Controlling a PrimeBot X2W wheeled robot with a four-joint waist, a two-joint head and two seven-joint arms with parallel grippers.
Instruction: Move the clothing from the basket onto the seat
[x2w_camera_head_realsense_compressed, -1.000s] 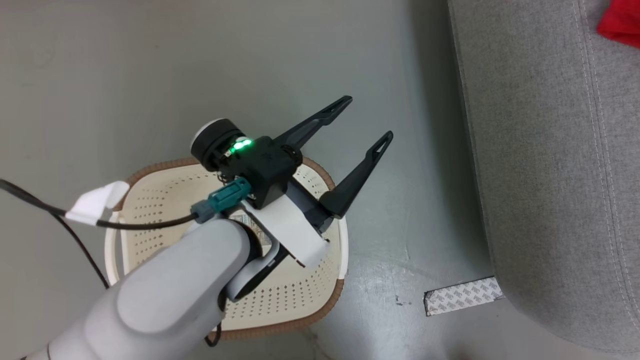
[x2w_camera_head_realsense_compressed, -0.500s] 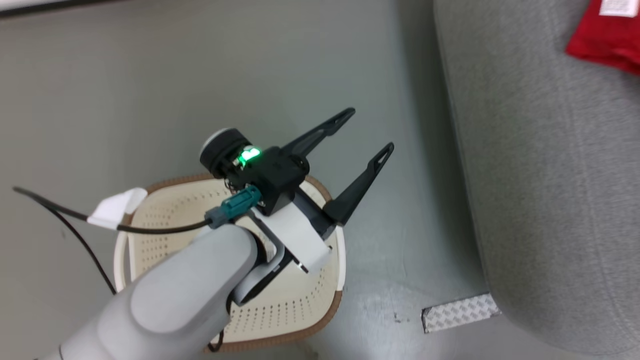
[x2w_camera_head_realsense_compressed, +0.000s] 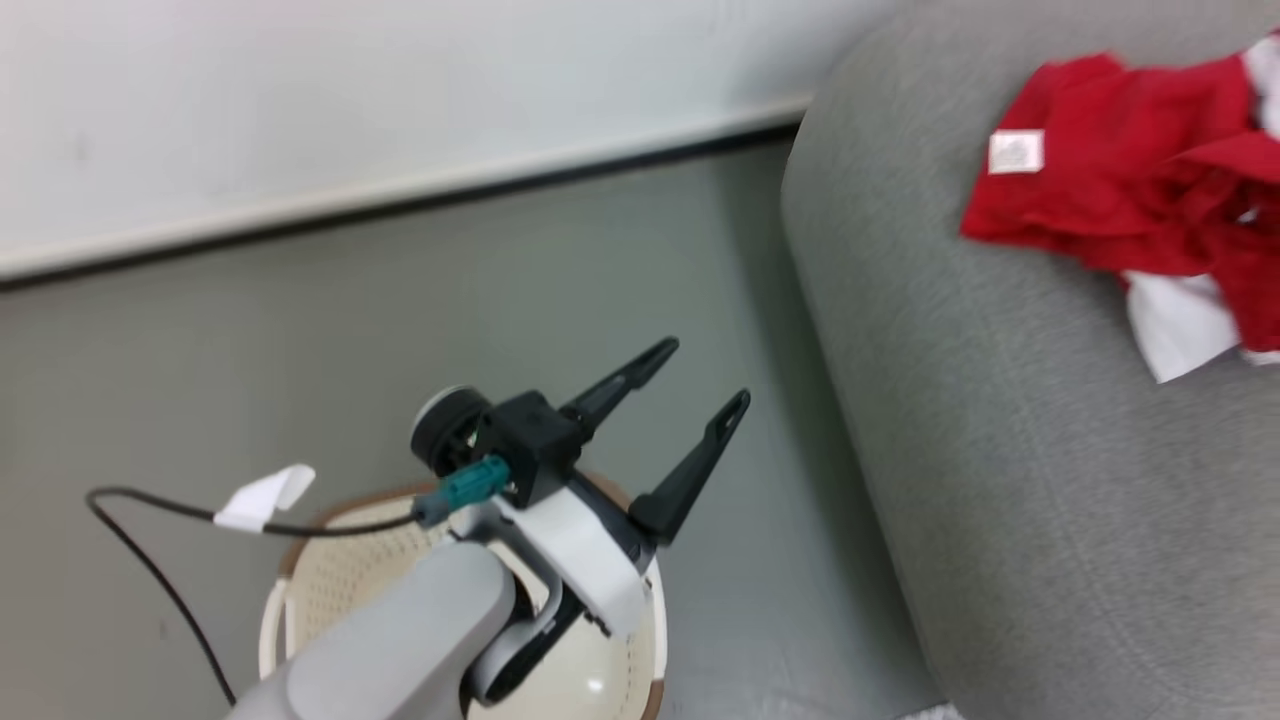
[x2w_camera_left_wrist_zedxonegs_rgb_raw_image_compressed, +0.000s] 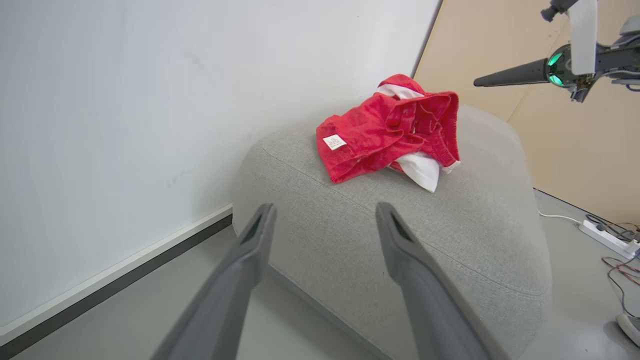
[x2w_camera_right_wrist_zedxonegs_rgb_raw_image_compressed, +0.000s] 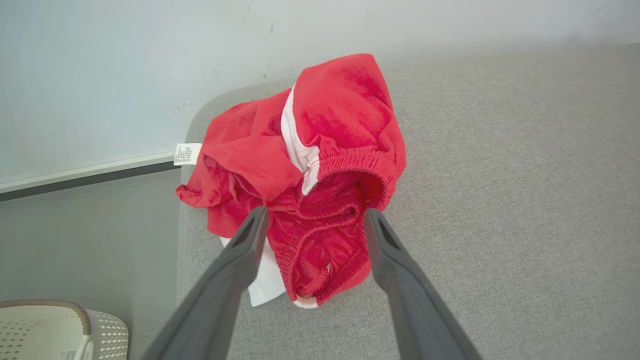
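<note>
- The clothing (x2w_camera_head_realsense_compressed: 1120, 200) lies crumpled on top of the seat (x2w_camera_head_realsense_compressed: 1000, 460), close to its rounded end by the wall (x2w_camera_head_realsense_compressed: 400, 100). Its small white label (x2w_camera_head_realsense_compressed: 1015, 152) faces up.
- The basket (x2w_camera_head_realsense_compressed: 300, 590) stands on the grey floor (x2w_camera_head_realsense_compressed: 500, 300) beside the seat, well apart from the clothing.
- The left gripper (x2w_camera_head_realsense_compressed: 702, 377) hangs above the far rim of the basket. Its two dark fingers are spread wide with nothing between them, and they point toward the seat.
- The right gripper (x2w_camera_right_wrist_zedxonegs_rgb_raw_image_compressed: 315, 216) is in the air beside the clothing with its jaws also spread. In the right wrist view, one finger is on each side of the red elastic waistband. The tips do not touch the fabric.
- A black cable (x2w_camera_head_realsense_compressed: 330, 529) with a white tag (x2w_camera_head_realsense_compressed: 265, 497) runs to the left wrist.
</note>
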